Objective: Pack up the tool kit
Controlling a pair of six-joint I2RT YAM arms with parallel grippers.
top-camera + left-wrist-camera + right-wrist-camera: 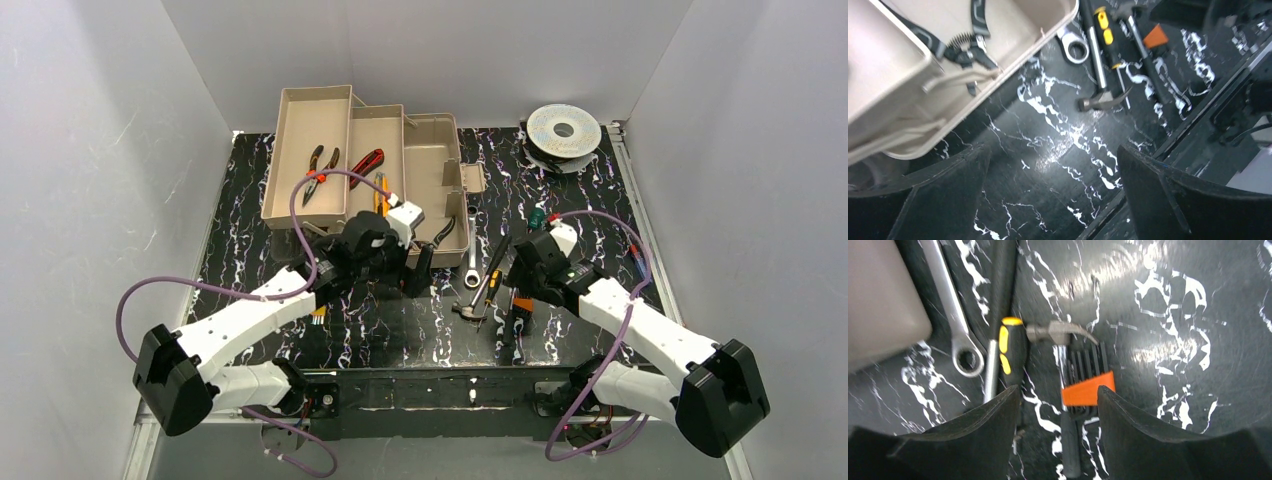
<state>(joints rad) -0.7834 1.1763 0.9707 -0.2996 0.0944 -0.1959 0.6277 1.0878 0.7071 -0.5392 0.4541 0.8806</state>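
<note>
The beige toolbox (430, 160) stands open at the back left with its trays folded out. Red pliers (366, 162), darker pliers (318, 172) and a yellow knife (381, 190) lie in the trays. My left gripper (420, 270) is open and empty just off the box's near right corner (1013, 30), over bare table (1052, 150). My right gripper (522, 284) is open (1058, 388). In its wrist view the hammer's handle (1068, 440) and the orange hex-key holder (1087, 390) lie between the fingers; I cannot tell how far below.
A wrench (960, 350) and a yellow-and-black screwdriver (1010, 347) lie left of the hammer head (1058, 332). A green-handled screwdriver (538, 215) lies behind the right gripper. A silver wire spool (563, 130) sits at the back right. White walls close in three sides.
</note>
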